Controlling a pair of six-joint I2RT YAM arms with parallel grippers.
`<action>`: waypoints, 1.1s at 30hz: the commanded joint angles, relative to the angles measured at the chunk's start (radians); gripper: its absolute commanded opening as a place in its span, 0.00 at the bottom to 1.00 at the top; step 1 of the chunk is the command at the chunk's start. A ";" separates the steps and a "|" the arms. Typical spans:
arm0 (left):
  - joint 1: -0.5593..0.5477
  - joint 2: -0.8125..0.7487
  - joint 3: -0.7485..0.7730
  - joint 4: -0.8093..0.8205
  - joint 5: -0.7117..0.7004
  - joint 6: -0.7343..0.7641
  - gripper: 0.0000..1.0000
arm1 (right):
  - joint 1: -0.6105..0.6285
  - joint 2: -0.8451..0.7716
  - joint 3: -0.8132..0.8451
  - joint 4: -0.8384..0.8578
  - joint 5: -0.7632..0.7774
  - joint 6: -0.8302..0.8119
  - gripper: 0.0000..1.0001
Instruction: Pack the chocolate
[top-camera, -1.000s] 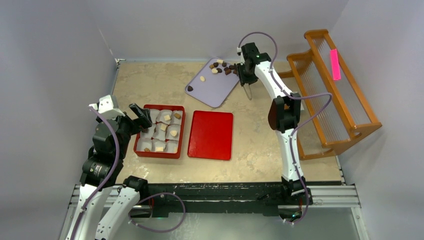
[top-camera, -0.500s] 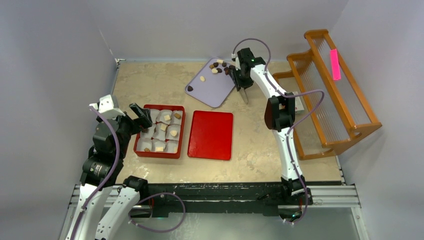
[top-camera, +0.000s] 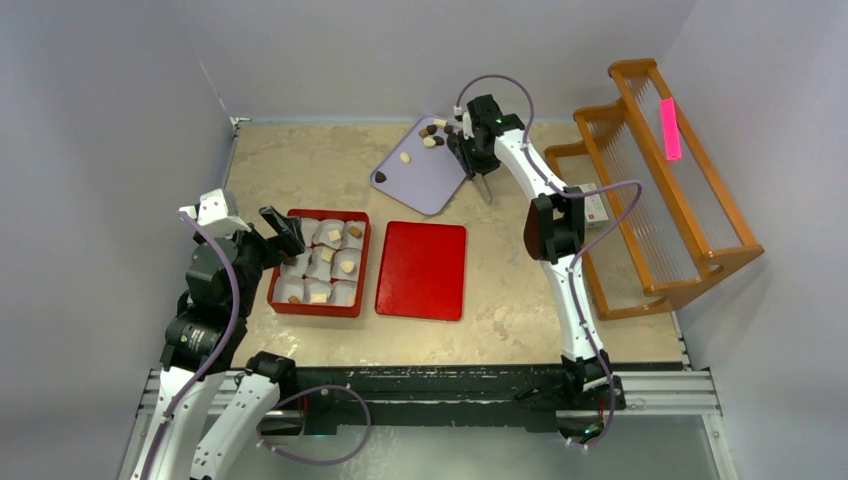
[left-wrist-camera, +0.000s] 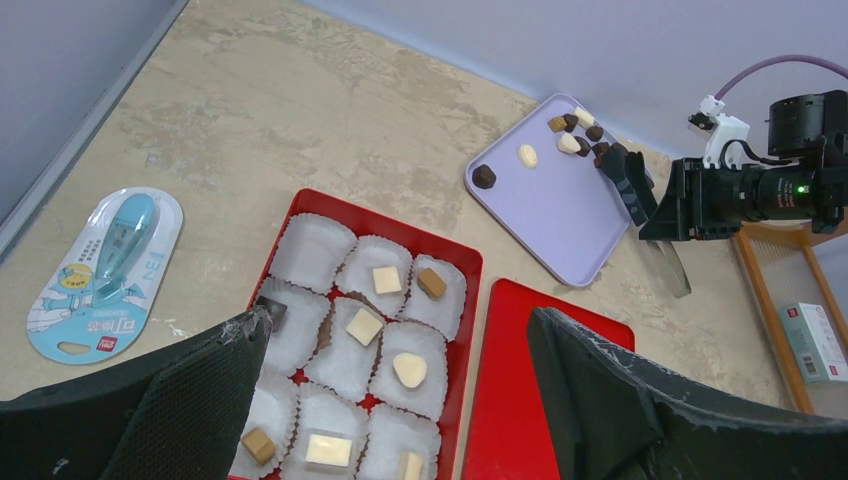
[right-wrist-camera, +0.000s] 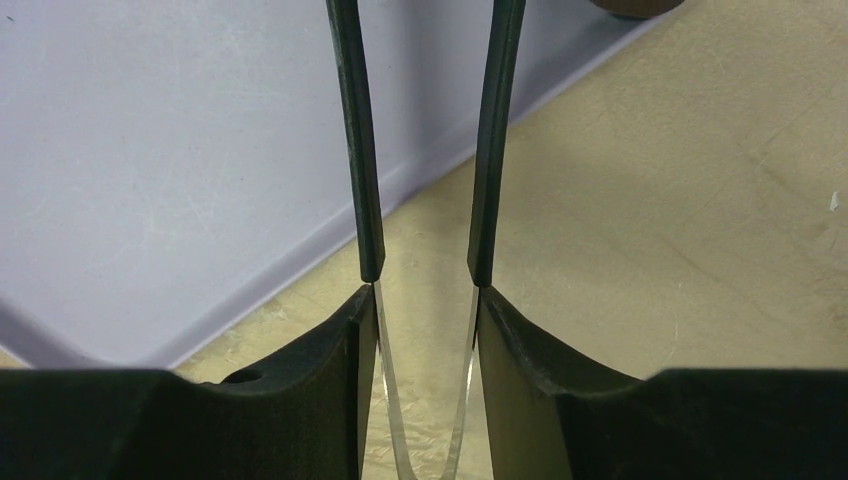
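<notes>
The right gripper (top-camera: 480, 168), clamped on tweezers (top-camera: 485, 190), has shifted left to the edge of the tray (left-wrist-camera: 560, 220). Chocolate (left-wrist-camera: 567, 142) lies on the tray and in the box (left-wrist-camera: 472, 320); the left gripper (top-camera: 285, 238) hangs wide open beside it.

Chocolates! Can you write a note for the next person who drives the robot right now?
Left gripper: open, empty, by the red box's far-left corner.
Right gripper: shut on tweezers, at the purple tray's right edge; nothing shows between their arms.
Chocolates: loose on the tray, mostly its far corner.
Done: most paper cups in the box hold a piece; the far-left cup looks empty.
Left: fill the box, then probably fit the red lid lying beside it.
</notes>
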 joint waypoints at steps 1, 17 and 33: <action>0.007 0.004 -0.009 0.040 0.008 0.002 0.98 | 0.006 0.015 0.055 0.013 -0.008 -0.028 0.43; 0.007 0.005 -0.009 0.038 0.003 0.000 0.98 | 0.014 0.042 0.085 0.054 0.020 -0.046 0.45; 0.007 -0.003 -0.009 0.037 0.002 0.000 0.98 | 0.025 0.046 0.075 0.083 0.037 -0.050 0.40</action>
